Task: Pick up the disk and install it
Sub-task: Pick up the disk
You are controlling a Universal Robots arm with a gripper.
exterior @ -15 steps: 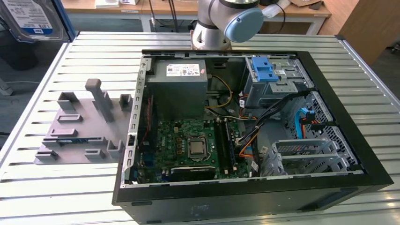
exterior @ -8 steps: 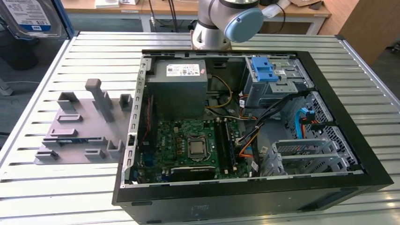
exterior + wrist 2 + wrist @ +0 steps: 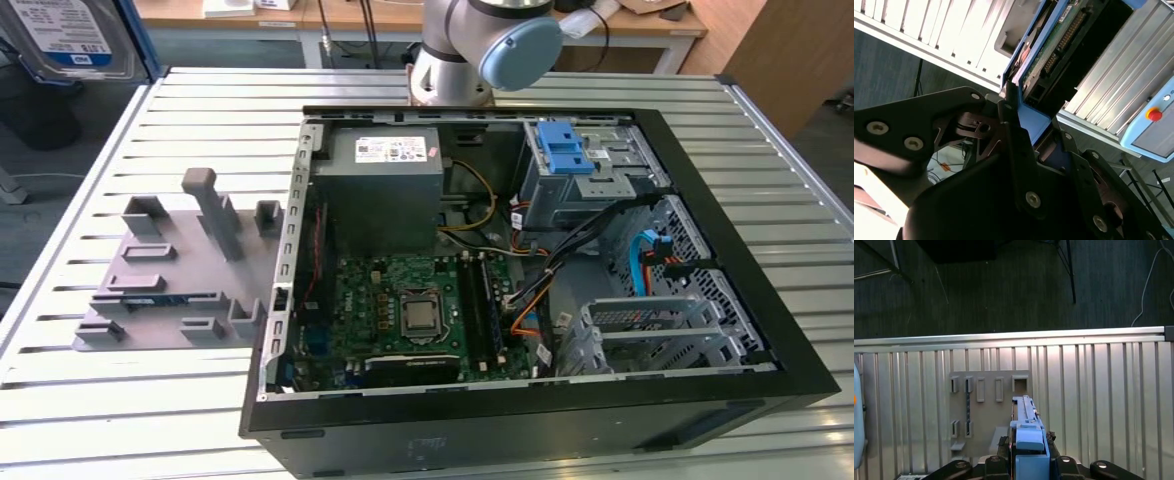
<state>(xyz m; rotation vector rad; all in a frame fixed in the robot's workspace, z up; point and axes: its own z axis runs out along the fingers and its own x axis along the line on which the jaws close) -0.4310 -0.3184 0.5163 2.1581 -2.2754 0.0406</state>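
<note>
Disk (image 3: 1051,50) and its blue plastic side rails are clamped in your gripper (image 3: 1029,125): in the second wrist view the black metal fingers (image 3: 1010,130) are closed onto the blue rail. That view shows you the drive's underside, a green circuit board with a row of connector pins. In the first wrist view you see the disk (image 3: 1026,425) edge-on, a thin blue-and-silver slab standing up from the gripper (image 3: 1028,444). Behind it lies the grey fixture plate (image 3: 986,410) with its rectangular slots. In the exterior view the disk (image 3: 64,35) is at the upper corner on the exterior view's left. Its white label with the blue lower band faces you there, outside the computer case (image 3: 534,420) and well apart from it. That case is a black, open-sided box lying on the ribbed aluminium table (image 3: 134,400). Inside it you have the grey sheet-metal power supply (image 3: 387,195), the green motherboard (image 3: 414,300) and a tangle of black and orange cables (image 3: 527,300). It also holds a perforated metal drive cage (image 3: 601,185) topped by a blue plastic latch (image 3: 567,150). Beside the case, on the exterior view's left, the matte grey fixture plate (image 3: 167,270) carries upright posts and low blocks. The arm (image 3: 481,45), smooth grey with a pale blue cap, rises behind the case.
</note>
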